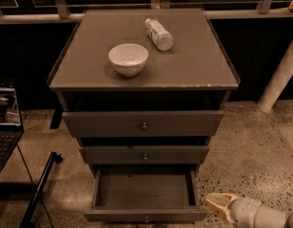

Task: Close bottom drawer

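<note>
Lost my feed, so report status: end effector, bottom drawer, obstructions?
Cream end effector low, touching nothing. Grey-brown wooden bottom drawer beside it, pulled open. Nothing seen between them.

Dim warm light, deep shadows; gripper [216, 204] pale at lower right.

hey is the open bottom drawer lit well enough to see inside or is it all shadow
Camera view: dim overall, yet the bottom drawer shows its shaded floor; the bowl on top catches most light; the gripper, low right of the drawer, is lit.
</note>
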`<action>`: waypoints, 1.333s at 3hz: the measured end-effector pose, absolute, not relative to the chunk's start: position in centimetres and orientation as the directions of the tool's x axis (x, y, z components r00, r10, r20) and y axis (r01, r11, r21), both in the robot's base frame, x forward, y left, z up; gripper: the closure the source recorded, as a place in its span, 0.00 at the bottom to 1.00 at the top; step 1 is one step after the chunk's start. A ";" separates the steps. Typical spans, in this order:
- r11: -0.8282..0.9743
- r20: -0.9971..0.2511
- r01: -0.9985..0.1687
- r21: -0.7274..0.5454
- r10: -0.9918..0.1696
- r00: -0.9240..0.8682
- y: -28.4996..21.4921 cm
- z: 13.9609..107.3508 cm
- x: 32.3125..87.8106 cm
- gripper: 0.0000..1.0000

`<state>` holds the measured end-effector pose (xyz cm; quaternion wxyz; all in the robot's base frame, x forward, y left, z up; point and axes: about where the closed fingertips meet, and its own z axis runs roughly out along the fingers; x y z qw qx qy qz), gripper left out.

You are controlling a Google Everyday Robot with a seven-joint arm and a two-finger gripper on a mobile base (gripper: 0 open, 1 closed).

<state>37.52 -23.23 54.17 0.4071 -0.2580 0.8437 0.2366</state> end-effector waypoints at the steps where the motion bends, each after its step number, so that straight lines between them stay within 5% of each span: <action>1: 0.801 -0.811 -0.556 0.221 -0.166 -0.562 -23.5 47.1 39.2 1.00; 4: 0.793 -0.703 -0.442 0.420 -0.025 -0.711 -22.2 33.6 40.3 1.00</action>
